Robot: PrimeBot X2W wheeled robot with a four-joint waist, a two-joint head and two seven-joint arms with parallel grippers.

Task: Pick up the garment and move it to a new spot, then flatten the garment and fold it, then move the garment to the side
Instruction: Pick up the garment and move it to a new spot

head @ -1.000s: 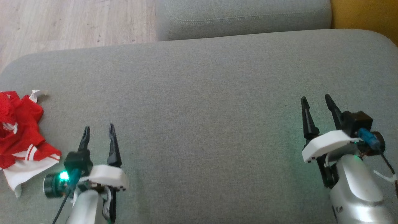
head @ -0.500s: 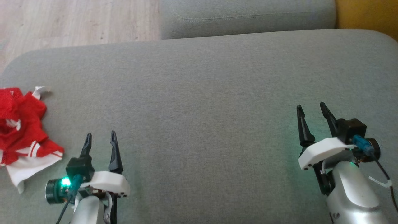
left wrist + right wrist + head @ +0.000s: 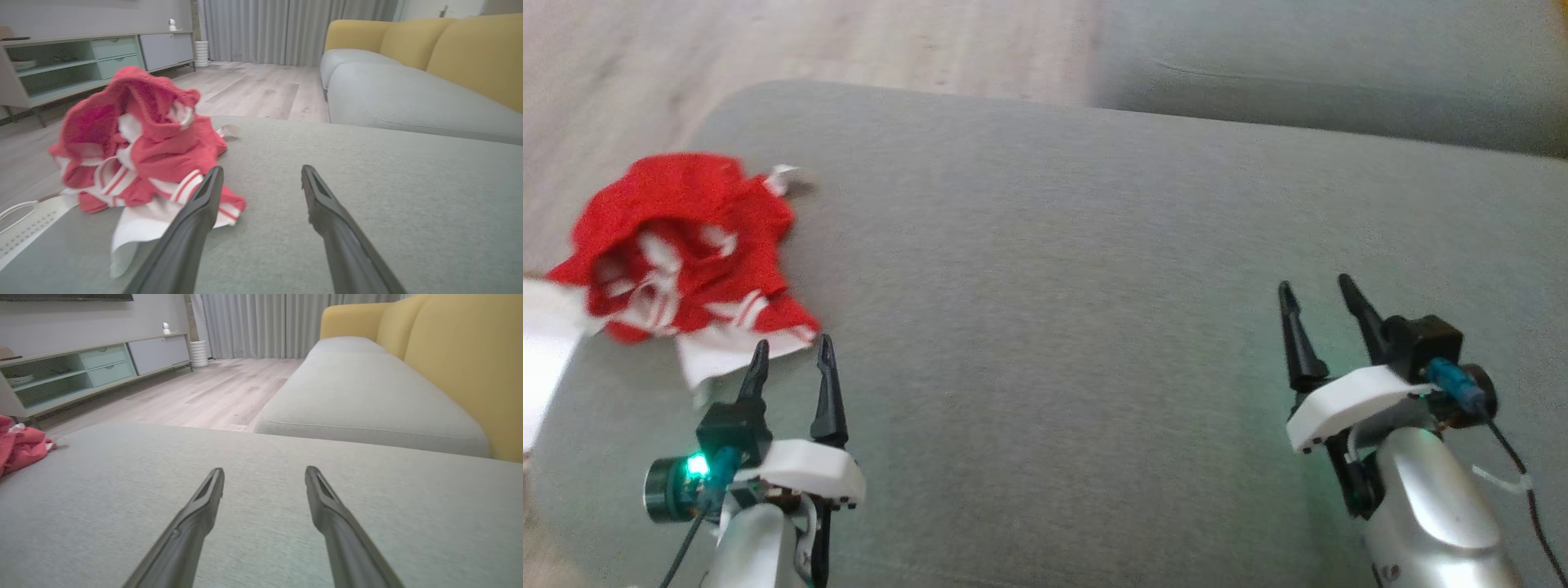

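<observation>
The garment (image 3: 686,245), a crumpled red and white heap, lies at the left end of the grey cushion (image 3: 1054,327), close to its edge. The left gripper (image 3: 793,341) is just beside the garment's near white hem, fingers spread apart and empty; whether a fingertip touches the cloth cannot be told. The right gripper (image 3: 1314,282) is well apart on the cushion's right side, fingers also spread, holding nothing. Beyond the cushion are a second grey seat (image 3: 1339,73) and a wooden floor (image 3: 849,41).

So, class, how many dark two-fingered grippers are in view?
2: left gripper at lower left, near the crumpled red-and-white fabric garment; right gripper at lower right.
</observation>
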